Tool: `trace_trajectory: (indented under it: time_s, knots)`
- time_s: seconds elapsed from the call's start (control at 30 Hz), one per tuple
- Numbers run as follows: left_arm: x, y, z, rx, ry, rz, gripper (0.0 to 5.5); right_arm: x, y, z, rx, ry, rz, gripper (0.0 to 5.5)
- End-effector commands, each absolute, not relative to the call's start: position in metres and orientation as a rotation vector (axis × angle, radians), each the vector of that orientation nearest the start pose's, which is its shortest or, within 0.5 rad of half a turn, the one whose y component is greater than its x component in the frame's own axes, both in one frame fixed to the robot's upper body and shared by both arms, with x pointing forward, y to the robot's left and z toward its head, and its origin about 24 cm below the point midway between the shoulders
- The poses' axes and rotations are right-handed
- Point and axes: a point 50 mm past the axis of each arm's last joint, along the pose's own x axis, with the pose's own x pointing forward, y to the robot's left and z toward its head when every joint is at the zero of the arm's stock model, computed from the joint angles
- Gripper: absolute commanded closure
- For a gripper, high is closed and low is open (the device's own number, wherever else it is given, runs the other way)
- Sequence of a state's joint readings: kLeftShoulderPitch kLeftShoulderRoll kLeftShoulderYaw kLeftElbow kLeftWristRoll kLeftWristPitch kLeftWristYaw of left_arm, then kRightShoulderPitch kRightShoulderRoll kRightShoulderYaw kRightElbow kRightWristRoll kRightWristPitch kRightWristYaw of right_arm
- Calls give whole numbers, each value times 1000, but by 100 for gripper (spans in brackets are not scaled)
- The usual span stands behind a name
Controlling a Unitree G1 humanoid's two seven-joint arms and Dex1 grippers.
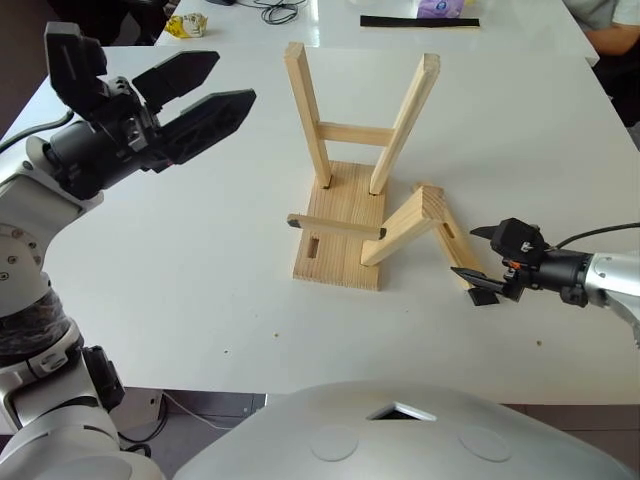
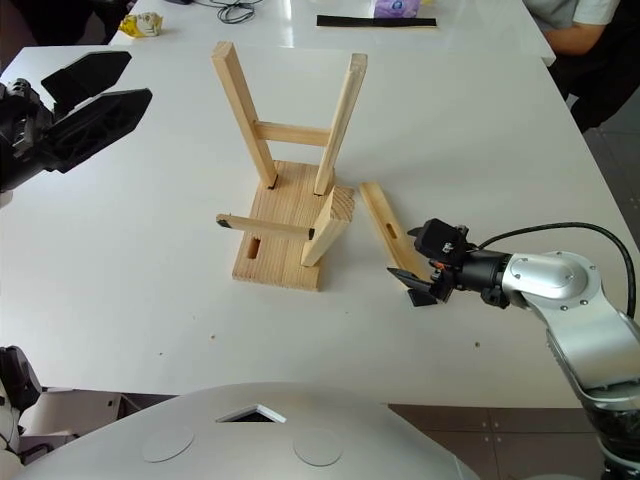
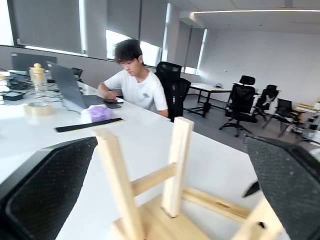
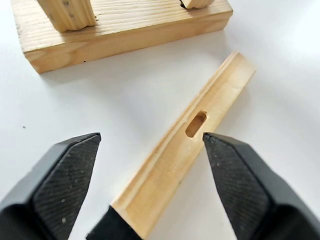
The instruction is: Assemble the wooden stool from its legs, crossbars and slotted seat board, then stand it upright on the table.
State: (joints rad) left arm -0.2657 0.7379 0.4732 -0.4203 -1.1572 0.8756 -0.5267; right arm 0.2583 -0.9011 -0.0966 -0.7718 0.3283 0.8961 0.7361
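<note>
The slotted seat board (image 1: 345, 265) lies flat mid-table. Two legs (image 1: 307, 115) (image 1: 405, 122) stand upright in its far slots, joined by a crossbar (image 1: 355, 133). A third leg (image 1: 405, 225) stands in the board's near right slot, and a second crossbar (image 1: 335, 226) sticks out from it to the left. A loose leg (image 2: 383, 228) with a slot lies on the table to the right. My right gripper (image 1: 482, 265) is open, its fingers on either side of that leg's (image 4: 185, 145) near end. My left gripper (image 1: 195, 100) hangs open and high at the left, holding nothing.
A black strip (image 1: 418, 21), a purple item (image 1: 440, 8) and a yellow object (image 1: 187, 25) lie on the far table. The white table (image 1: 200, 290) has bare room left of the board and along its front edge.
</note>
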Motion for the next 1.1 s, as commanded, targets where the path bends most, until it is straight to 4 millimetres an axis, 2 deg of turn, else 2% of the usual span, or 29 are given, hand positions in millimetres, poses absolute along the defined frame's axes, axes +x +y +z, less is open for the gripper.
trace_trajectory:
  time_s: [0.03, 0.1, 0.23, 0.4, 0.57, 0.77, 0.93, 1.1]
  knots:
    - [241, 238, 220, -162, -45, -584, 10, 164, -210, 98, -474, 692, 657, 172]
    - [245, 239, 217, -115, -47, -502, 10, 164, -212, 91, -552, 687, 626, 172]
    - [247, 239, 215, -55, -67, -468, 10, 163, -209, 88, -612, 649, 632, 172]
    - [246, 238, 213, -20, -79, -480, 10, 160, -209, 83, -539, 683, 640, 172]
    - [249, 237, 212, 0, -85, -475, 10, 163, -210, 75, -383, 680, 605, 172]
    - [252, 238, 211, 14, -91, -479, 10, 161, -217, 61, -353, 689, 554, 172]
    - [253, 239, 212, 17, -95, -493, 10, 160, -217, 62, -333, 652, 531, 172]
    - [252, 240, 212, 16, -92, -499, 10, 163, -215, 73, -297, 587, 524, 172]
